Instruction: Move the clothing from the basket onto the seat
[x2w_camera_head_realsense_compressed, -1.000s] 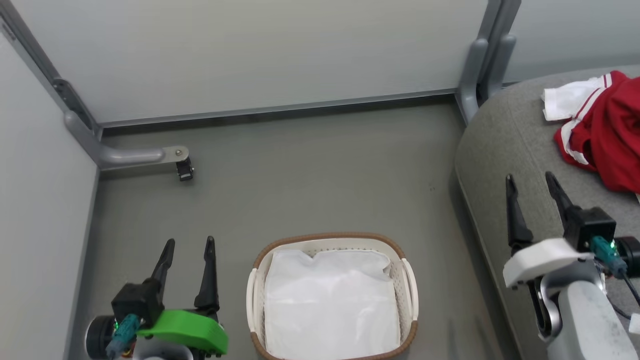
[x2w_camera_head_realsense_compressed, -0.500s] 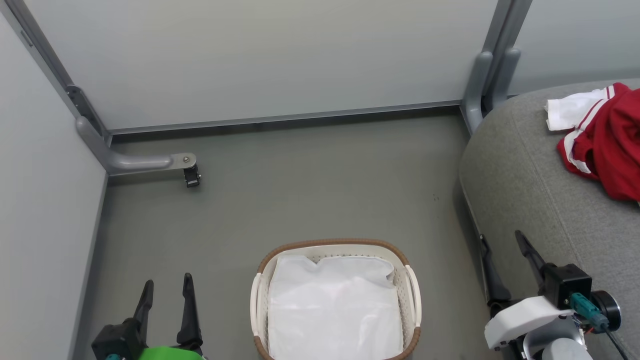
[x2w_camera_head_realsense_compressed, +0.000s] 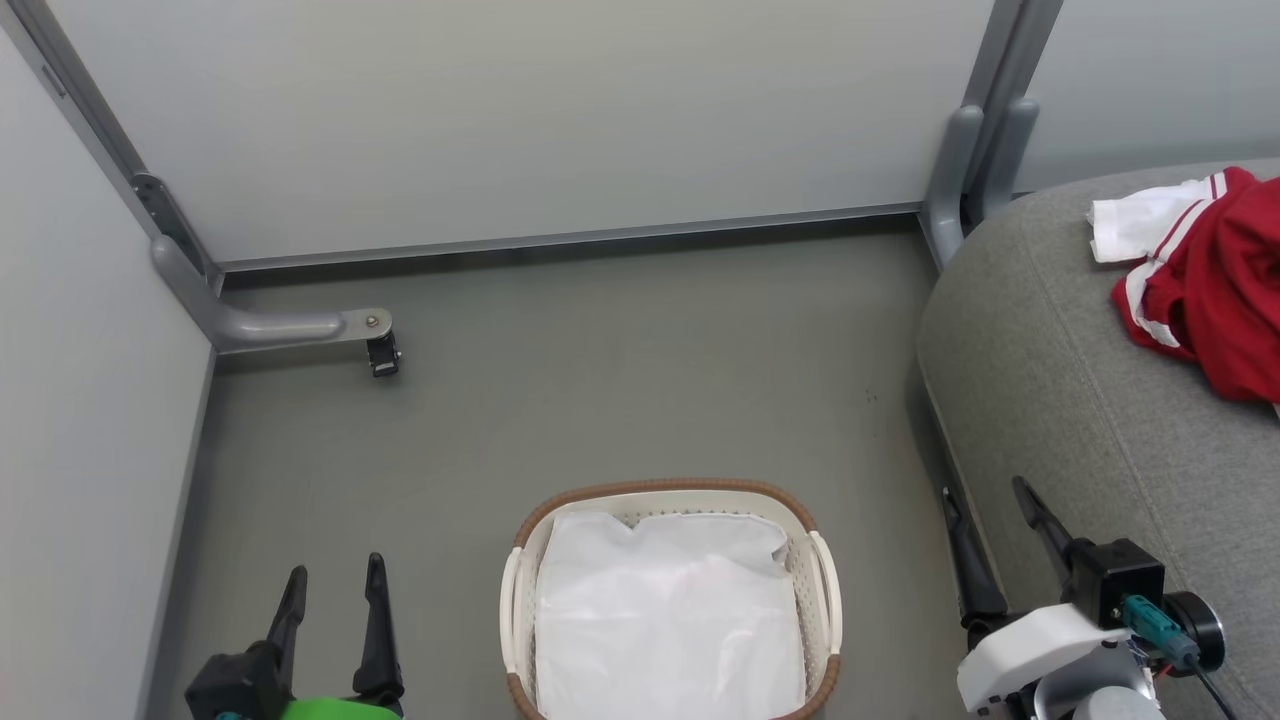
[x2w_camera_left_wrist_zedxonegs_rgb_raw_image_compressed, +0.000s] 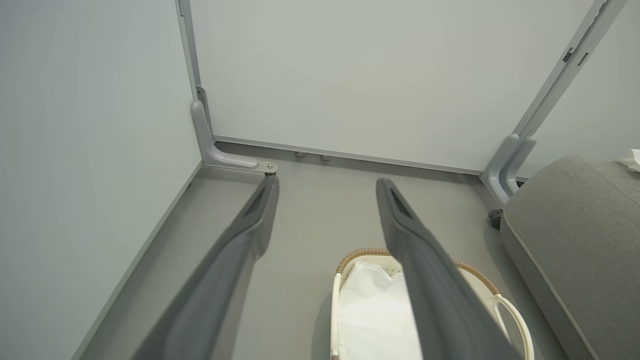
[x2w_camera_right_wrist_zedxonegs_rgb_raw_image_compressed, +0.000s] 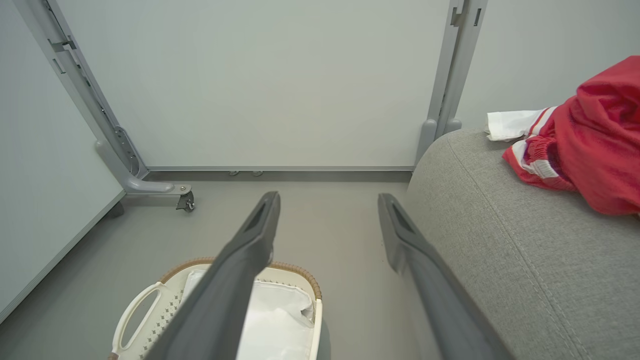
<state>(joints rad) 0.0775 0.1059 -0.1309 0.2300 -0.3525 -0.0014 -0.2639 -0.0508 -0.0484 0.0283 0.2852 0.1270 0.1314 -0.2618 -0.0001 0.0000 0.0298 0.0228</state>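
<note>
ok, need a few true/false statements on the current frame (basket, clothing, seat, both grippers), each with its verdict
1. The clothing lies on the seat, not in the basket. True.
2. A red garment shows inside the basket. False: only its white liner shows there.
3. The left gripper is open and holds nothing. True.
4. The right gripper is shut on the clothing. False: it is open and empty, at the seat's near edge, well apart from the clothing.
5. The basket stands on the seat. False: it stands on the floor, to the left of the seat.
</note>
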